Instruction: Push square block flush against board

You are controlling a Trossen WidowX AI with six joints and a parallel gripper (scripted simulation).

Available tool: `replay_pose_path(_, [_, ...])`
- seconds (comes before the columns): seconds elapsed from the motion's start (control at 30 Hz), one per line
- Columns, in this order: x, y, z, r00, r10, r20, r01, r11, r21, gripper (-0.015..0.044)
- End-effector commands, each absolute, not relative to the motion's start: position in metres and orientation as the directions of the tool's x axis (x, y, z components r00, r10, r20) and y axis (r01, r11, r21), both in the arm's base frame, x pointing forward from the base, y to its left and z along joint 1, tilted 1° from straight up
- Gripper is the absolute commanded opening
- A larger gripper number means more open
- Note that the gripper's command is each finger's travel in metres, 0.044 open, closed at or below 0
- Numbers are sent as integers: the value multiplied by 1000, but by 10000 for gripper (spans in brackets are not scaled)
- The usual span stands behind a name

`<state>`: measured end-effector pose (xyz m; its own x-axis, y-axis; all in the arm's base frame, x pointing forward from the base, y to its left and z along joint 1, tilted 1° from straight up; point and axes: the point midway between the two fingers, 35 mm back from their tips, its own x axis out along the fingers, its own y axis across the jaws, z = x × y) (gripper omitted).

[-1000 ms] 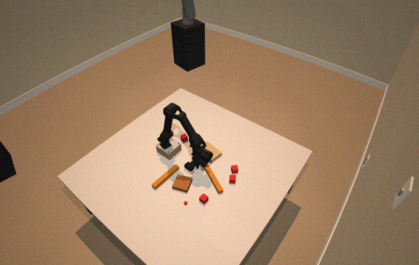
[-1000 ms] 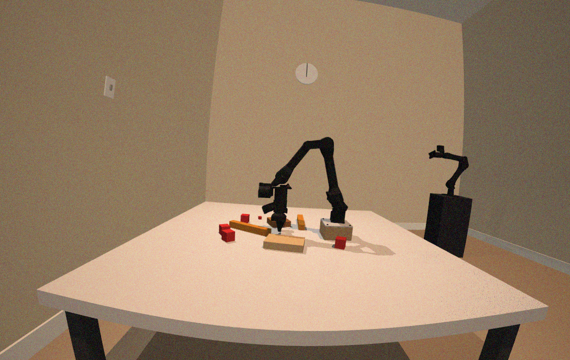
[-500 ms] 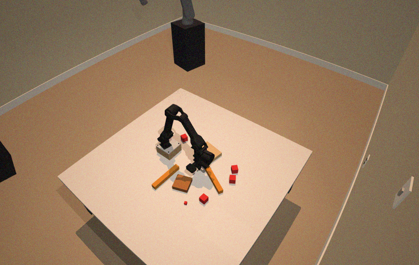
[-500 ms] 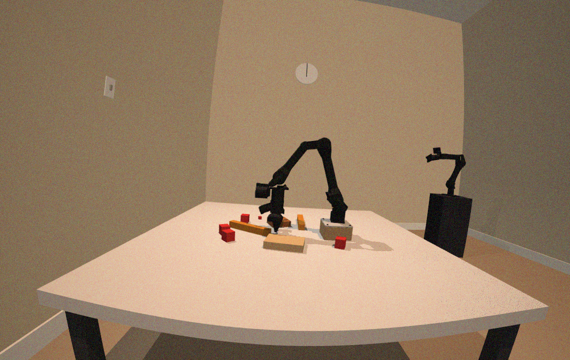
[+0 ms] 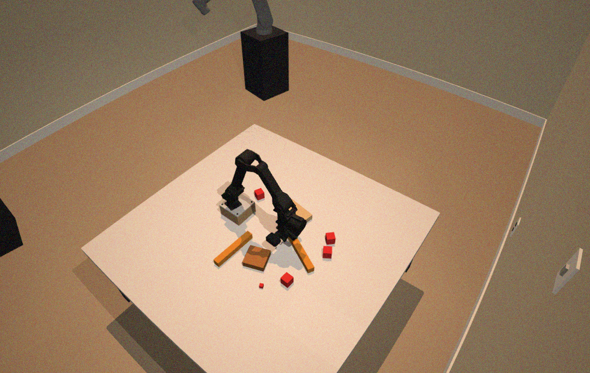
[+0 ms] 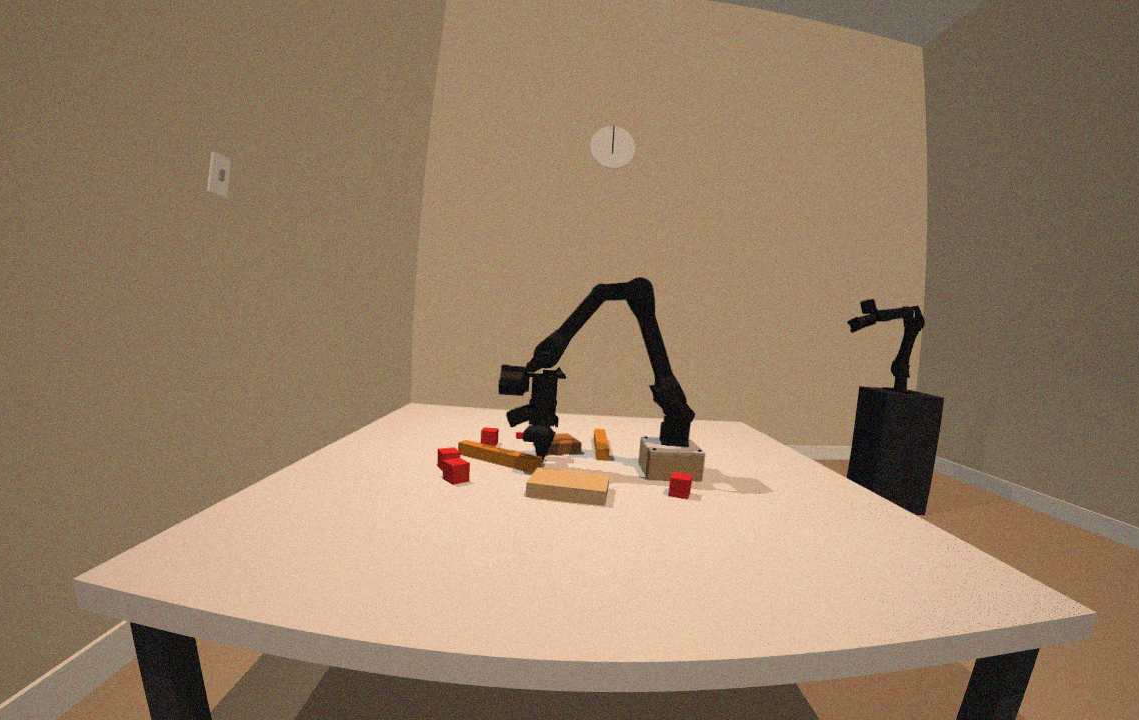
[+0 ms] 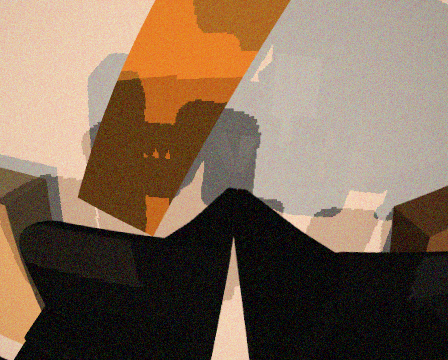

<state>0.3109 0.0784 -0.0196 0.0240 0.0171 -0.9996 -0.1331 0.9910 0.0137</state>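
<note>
1. Not joined: the brown square wooden block (image 5: 256, 258) (image 6: 567, 444) (image 7: 446, 237) lies well apart from the pale tan rectangular board (image 5: 304, 213) (image 6: 566, 488) (image 7: 6, 255), probably the intended one.
2. Left: push, align an edge, withdraw.
3. The black gripper (image 5: 284, 241) (image 6: 543, 455) (image 7: 235, 198) is closed, empty, near an orange wooden bar (image 5: 303, 257) (image 6: 494, 454) (image 7: 184, 60); contact is unclear.
4. The arm partly hides the board from above; the wrist view crops both parts.
</note>
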Motion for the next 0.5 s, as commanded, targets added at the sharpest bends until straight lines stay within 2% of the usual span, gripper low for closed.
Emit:
replay_pose_path(0.0, [320,80,-19,22,22,-1000,-139,990,19,0])
replay_pose_path(0.47, [339,83,-19,23,22,-999,-139,990,19,0])
